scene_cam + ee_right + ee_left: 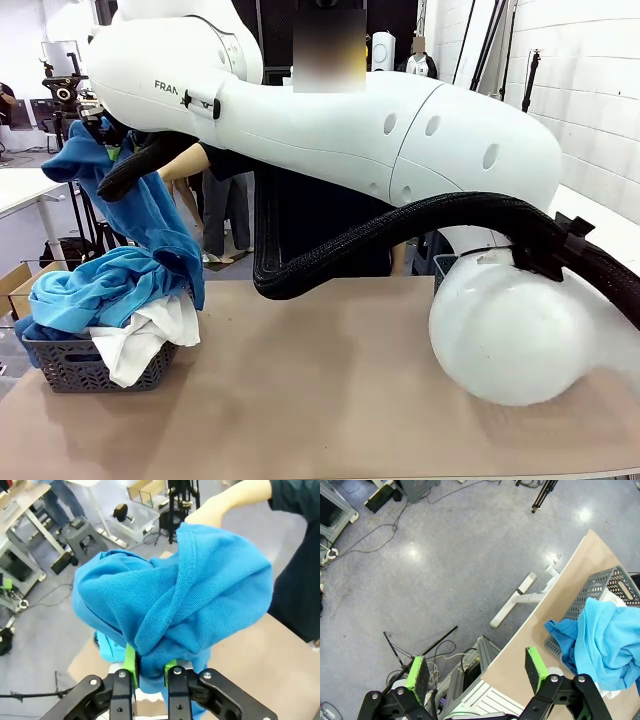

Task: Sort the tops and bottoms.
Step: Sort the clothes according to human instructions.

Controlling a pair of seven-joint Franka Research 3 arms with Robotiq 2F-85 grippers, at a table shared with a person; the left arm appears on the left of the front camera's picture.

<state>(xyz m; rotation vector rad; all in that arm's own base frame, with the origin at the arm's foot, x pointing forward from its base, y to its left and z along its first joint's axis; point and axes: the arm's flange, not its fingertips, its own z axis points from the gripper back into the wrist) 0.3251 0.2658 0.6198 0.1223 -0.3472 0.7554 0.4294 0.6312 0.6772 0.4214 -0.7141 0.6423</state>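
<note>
1. A royal blue top is pinched in the right gripper, its green pads closed tight on a fold of the cloth; the rest of the garment bunches up above the fingers.
2. In the front view the same royal blue top hangs lifted at the picture's left, its lower end trailing down to the heap in the basket.
3. The grey slotted basket sits on the far left corner of the tan table. A lighter turquoise top lies piled across it, and a white top spills over its front rim onto the table.
4. The left wrist view shows the turquoise top draped over the basket at the table's edge.
5. The left gripper hangs off the table's side over the grey floor, jaws spread wide with nothing between them.
6. A person's bare forearm reaches in right behind the lifted top; whether it touches the cloth is hard to tell, since the fabric hides the hand.
7. The right arm crosses the front view from right to left, a black ribbed cable looping under it.
</note>
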